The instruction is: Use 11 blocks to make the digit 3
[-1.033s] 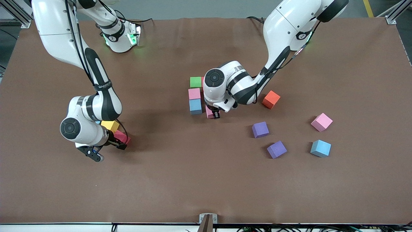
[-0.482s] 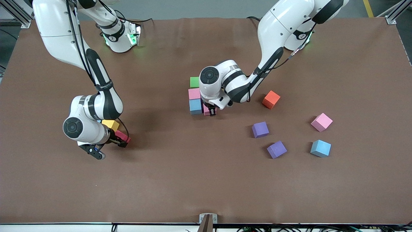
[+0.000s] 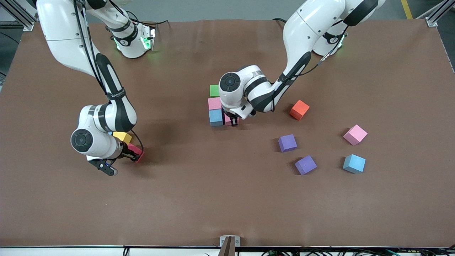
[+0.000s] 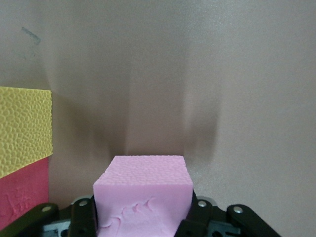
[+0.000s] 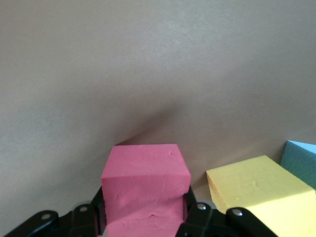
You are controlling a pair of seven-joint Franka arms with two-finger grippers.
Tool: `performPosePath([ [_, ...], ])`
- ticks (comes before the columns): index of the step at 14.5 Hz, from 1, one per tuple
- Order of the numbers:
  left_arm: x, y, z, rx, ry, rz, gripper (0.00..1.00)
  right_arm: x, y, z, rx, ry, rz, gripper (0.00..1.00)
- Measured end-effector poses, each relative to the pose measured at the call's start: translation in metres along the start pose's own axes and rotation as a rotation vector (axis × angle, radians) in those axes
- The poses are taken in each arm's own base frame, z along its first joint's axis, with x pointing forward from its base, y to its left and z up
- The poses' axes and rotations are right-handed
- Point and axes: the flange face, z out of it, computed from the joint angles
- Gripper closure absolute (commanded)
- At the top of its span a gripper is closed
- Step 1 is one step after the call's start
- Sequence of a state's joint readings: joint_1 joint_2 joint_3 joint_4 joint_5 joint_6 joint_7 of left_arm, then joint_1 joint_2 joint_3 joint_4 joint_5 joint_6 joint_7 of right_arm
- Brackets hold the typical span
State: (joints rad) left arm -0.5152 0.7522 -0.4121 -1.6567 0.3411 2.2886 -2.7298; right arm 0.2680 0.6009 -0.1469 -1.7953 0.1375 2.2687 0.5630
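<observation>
- Jaws of the left gripper clamp a pink cube, matte and pebbled, dented where pinched; it sits down at the table, touching the light blue cube of the started digit 3, nearer the front camera than a second pink cube and the green cube.
- Jaws of the right gripper grasp a red cube just beside a yellow cube, toward the right arm's end.
</observation>
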Motion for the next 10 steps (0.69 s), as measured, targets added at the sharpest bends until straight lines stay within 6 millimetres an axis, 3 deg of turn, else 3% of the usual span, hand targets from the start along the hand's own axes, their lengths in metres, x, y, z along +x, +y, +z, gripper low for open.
performPosePath([
  [3,-0.001,0.000,0.000,-0.012,0.001,0.011,0.97,-0.018,-0.030,-0.008,0.003,-0.001,-0.081,0.61],
  [7,-0.003,0.000,-0.002,-0.019,-0.013,0.014,0.97,-0.058,-0.098,-0.042,0.006,0.004,-0.198,0.61],
  [10,-0.003,-0.001,-0.001,-0.019,-0.014,0.015,0.97,-0.089,-0.142,-0.049,0.014,0.025,-0.275,0.63],
])
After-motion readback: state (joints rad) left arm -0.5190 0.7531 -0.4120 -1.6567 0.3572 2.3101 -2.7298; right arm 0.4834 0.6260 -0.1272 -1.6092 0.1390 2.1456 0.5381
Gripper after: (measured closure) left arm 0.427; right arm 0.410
